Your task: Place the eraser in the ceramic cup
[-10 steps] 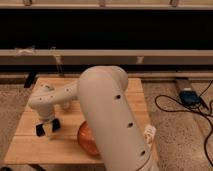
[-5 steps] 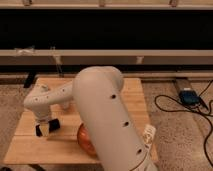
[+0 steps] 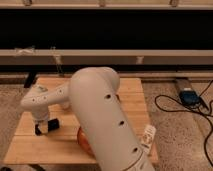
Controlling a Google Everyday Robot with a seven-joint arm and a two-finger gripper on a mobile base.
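The big white arm (image 3: 100, 115) rises from the lower middle of the view, bends at its rounded top and sends a thinner forearm out to the left. It ends in the gripper (image 3: 45, 127), which hangs low over the left half of the wooden bench (image 3: 35, 150). The gripper's lower end is a cluster of dark shapes close to the wood. It is closing and no longer spread wide, but I cannot tell whether it is pinching something. I also cannot tell the eraser apart from those dark shapes, so the most I can say is that it may be right there at the gripper.

Against the view from a second ago, the forearm's outer joint sits slightly further left, while the gripper is over much the same patch of bench. Half a second ago that joint was a touch further right than it is now.

The orange bowl (image 3: 83, 142) lies where it did, just right of the gripper and half hidden behind the arm. The small red and white item (image 3: 148, 136) stays at the bench's right front edge. On the floor to the right sits a blue device (image 3: 189, 96) with black cables (image 3: 170, 107).
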